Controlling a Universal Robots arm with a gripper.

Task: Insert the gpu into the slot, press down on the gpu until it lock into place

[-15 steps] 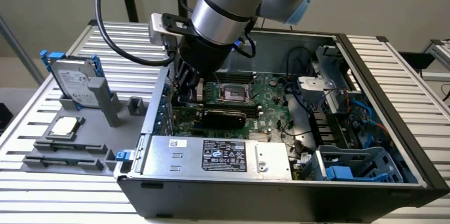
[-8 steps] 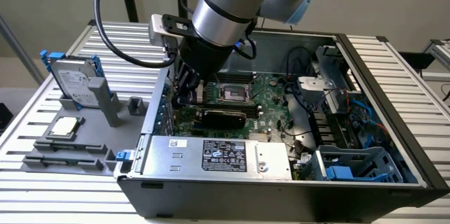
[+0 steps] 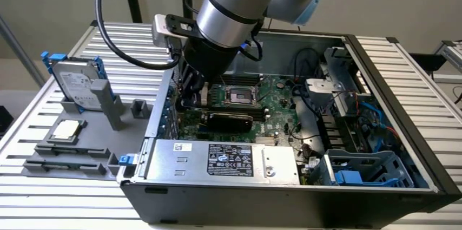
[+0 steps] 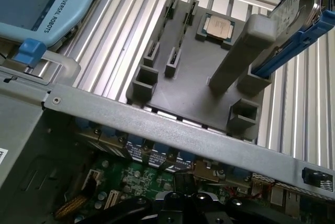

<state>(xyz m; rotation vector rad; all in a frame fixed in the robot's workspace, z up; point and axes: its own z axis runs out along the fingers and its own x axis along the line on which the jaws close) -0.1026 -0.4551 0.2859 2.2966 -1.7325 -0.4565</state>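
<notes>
The gpu (image 3: 226, 119), a thin flat black card with a glossy shroud, lies across the green motherboard (image 3: 278, 112) inside the open dark-grey computer case (image 3: 289, 197), its long axis parallel to the case's front wall, just behind the silver labelled power-supply box (image 3: 224, 161). The gripper (image 3: 193, 99), fingers closed, hangs just above the card's end toward the exterior view's left; contact cannot be told.
</notes>
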